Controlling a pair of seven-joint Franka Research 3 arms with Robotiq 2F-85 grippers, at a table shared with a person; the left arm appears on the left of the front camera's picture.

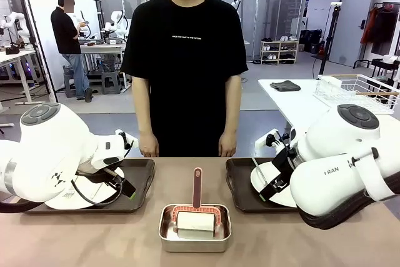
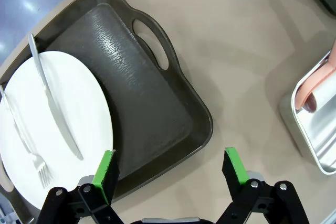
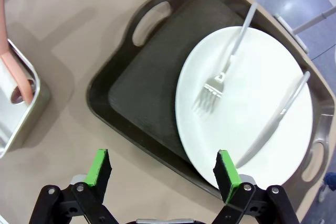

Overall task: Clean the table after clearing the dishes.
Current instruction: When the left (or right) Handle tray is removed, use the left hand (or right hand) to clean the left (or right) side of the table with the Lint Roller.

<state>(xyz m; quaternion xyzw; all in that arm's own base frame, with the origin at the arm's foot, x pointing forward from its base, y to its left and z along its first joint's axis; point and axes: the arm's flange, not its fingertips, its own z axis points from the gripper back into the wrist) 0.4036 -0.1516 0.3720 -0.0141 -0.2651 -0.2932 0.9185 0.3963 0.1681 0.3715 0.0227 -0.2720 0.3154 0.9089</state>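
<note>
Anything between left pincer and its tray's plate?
Nothing visible. The open left pincer hangs above the near rim of the dark rectangular tray; the round white plate in it carries just a silver fork and knife. The small steel pan sits off to the side.

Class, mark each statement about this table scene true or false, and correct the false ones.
1. The left tray carries a plate with a knife and fork. True.
2. The robot's left hand is shut on that tray's handle. False: it is open, gripping nothing.
3. The steel pan holds a pink-handled roller. True.
4. The person's hands rest on the roller. False: they hang at the person's sides.
5. The robot's right hand is open over the right tray. True.
</note>
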